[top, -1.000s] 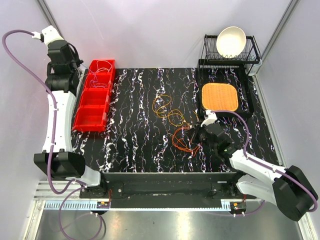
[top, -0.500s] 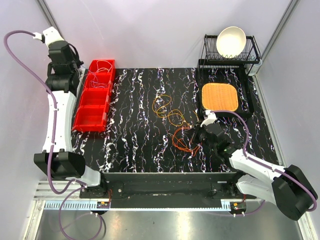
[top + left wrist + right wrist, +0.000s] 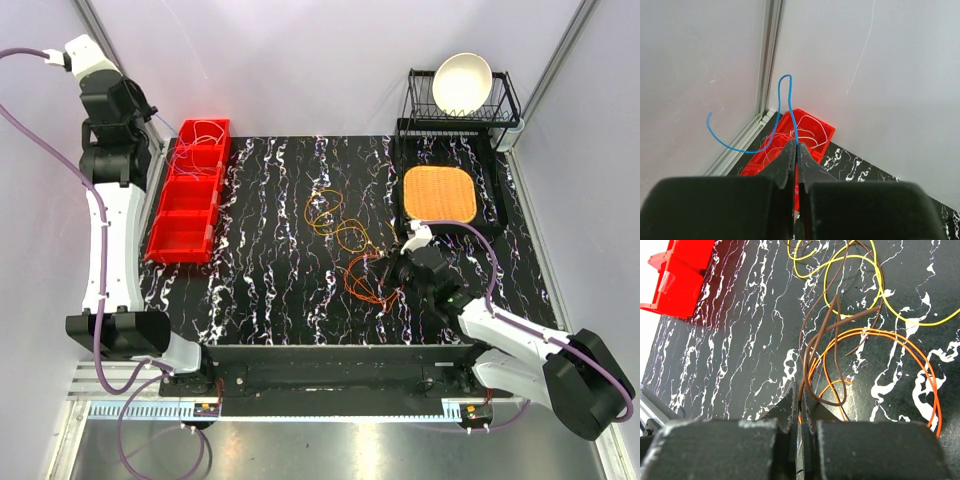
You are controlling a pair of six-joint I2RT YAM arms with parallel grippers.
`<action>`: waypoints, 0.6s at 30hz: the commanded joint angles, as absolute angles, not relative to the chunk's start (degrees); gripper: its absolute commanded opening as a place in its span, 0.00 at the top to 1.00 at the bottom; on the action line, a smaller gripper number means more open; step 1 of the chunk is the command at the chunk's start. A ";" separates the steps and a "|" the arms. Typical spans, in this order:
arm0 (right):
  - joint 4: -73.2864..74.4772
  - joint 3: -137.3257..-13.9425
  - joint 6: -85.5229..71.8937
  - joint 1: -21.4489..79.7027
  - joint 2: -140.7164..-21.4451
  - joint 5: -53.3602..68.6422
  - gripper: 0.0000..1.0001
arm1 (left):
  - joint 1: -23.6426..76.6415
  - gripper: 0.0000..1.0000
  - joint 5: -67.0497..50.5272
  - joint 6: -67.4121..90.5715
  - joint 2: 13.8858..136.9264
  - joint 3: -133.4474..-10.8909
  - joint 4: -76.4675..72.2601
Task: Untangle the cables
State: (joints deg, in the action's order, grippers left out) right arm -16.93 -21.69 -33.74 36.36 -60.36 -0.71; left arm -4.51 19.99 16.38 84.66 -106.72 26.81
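Moved: left gripper (image 3: 796,145) sits higher and further toward the back-left corner than a second ago, with its cable; right gripper (image 3: 800,390) has not shifted.
Left gripper: pinched shut on blue cable (image 3: 785,90), held in the air over the far end of the red bins (image 3: 190,205); the cable arcs up and trails off left.
Right gripper: clamped on brown cable (image 3: 836,315), low over the table (image 3: 260,260) at the near edge of the tangle.
Tangle: brown crosses orange cable (image 3: 912,347) and yellow cable (image 3: 855,259); loops lie mid-table, well apart from the bins.
Done: pale cables (image 3: 203,130) lie in the farthest bin compartment; blue looks clear of the pile.
Left: brown, orange and yellow still need separating; roughly half remains.
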 commanded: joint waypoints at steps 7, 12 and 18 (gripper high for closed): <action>-19.95 -22.15 -33.57 35.77 -60.64 -0.17 1.00 | -4.83 1.00 21.80 17.57 80.33 -89.22 20.13; -20.04 -22.15 -33.57 35.77 -60.64 -0.09 1.00 | -4.75 1.00 21.01 19.77 80.77 -81.23 18.64; -20.04 -22.15 -33.57 35.86 -60.65 -0.18 1.00 | -4.66 1.00 19.86 19.78 87.26 -82.87 17.93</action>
State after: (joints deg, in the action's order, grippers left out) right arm -17.32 -21.69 -33.74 36.32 -60.75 -0.36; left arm -4.51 20.16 19.09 83.85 -80.23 22.83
